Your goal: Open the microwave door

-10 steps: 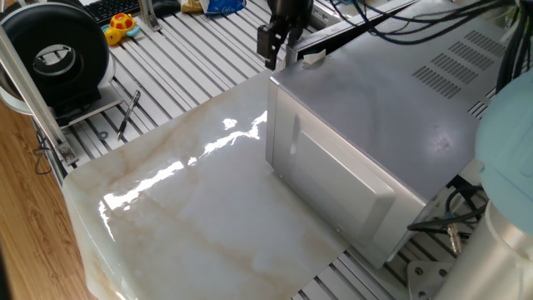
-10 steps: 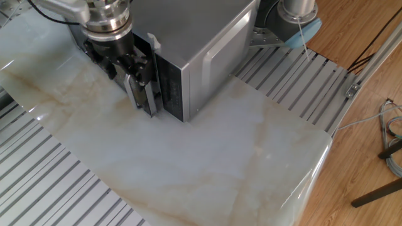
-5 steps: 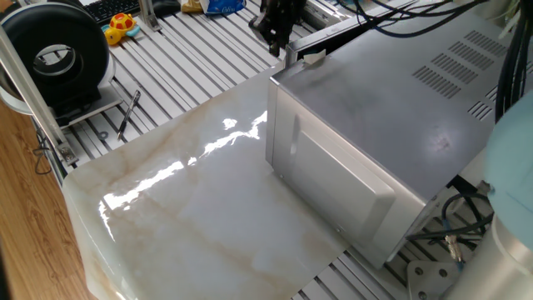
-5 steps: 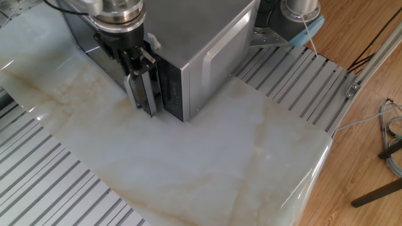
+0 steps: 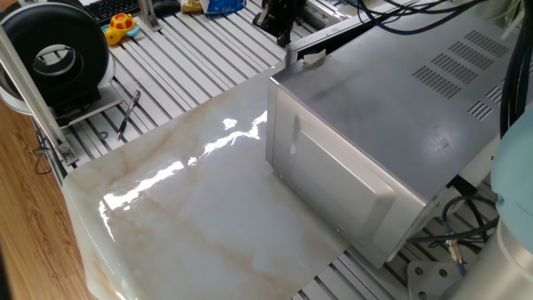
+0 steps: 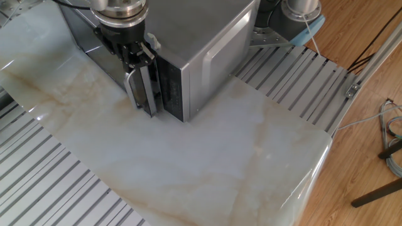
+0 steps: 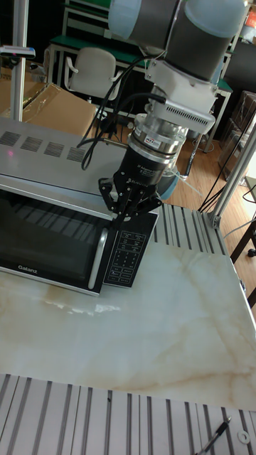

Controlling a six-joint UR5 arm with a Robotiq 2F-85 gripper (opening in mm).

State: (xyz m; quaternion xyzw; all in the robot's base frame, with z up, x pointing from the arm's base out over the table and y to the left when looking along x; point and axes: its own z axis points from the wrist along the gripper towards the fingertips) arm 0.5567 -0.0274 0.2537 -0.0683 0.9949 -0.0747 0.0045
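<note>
The microwave (image 5: 391, 100) (image 6: 188, 31) (image 7: 50, 153) is a big silver box on the marble slab. Its door (image 7: 43, 238) has a dark glassy face and a silver handle (image 7: 99, 259) (image 6: 139, 91) beside the keypad (image 7: 128, 256). The door stands partly open. My gripper (image 7: 129, 217) (image 6: 139, 55) (image 5: 281, 25) points down at the top of the door's handle side, right at the front corner. Its fingers are drawn together into a V, with nothing seen between them.
The marble slab (image 5: 191, 200) (image 6: 207, 150) stretches in front of the microwave. A black round device (image 5: 58, 50), a yellow toy (image 5: 121, 25) and a pen-like tool (image 5: 129, 112) lie on the slatted table. Cables (image 5: 450, 221) hang behind the microwave.
The gripper has risen a little, staying by the microwave's top front corner. The door has not visibly moved.
</note>
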